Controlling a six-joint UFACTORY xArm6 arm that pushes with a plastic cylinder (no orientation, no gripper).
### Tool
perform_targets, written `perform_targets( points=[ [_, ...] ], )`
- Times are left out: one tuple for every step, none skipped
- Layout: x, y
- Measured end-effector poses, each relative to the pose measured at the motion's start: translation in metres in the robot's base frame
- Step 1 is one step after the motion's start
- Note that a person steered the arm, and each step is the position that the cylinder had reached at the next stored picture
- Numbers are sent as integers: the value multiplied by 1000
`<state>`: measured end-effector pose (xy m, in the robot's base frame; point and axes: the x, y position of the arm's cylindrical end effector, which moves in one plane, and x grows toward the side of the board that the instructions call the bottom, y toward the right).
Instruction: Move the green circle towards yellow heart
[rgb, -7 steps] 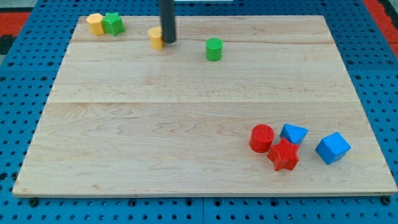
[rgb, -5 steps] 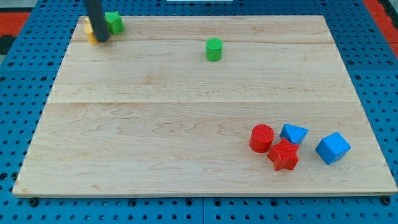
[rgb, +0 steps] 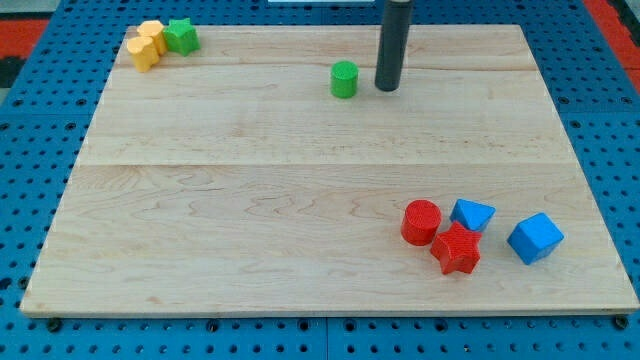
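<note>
The green circle (rgb: 344, 79) stands near the view's top, a little right of the middle. My tip (rgb: 387, 88) is just to its right, a small gap apart. Two yellow blocks sit together at the view's top left: one (rgb: 143, 53) lower left and one (rgb: 152, 35) above it; I cannot tell which is the heart. A green star (rgb: 181, 37) touches them on the right.
A red cylinder (rgb: 421, 221), a red star (rgb: 456, 249), a blue wedge-like block (rgb: 471, 214) and a blue cube (rgb: 535, 238) cluster at the view's lower right. The wooden board (rgb: 300, 200) lies on a blue pegboard.
My tip pushed the lone yellow block left to the top-left group, then swung across to the right side of the green circle. The green circle has not moved.
</note>
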<state>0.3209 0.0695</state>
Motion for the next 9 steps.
perform_targets(
  points=[
    [-14, -63],
    [-41, -111],
    [-54, -82],
    [-62, -40],
    [-79, -63],
    [-90, -146],
    [-90, -233],
    [-84, -216],
    [-68, -180]
  ],
)
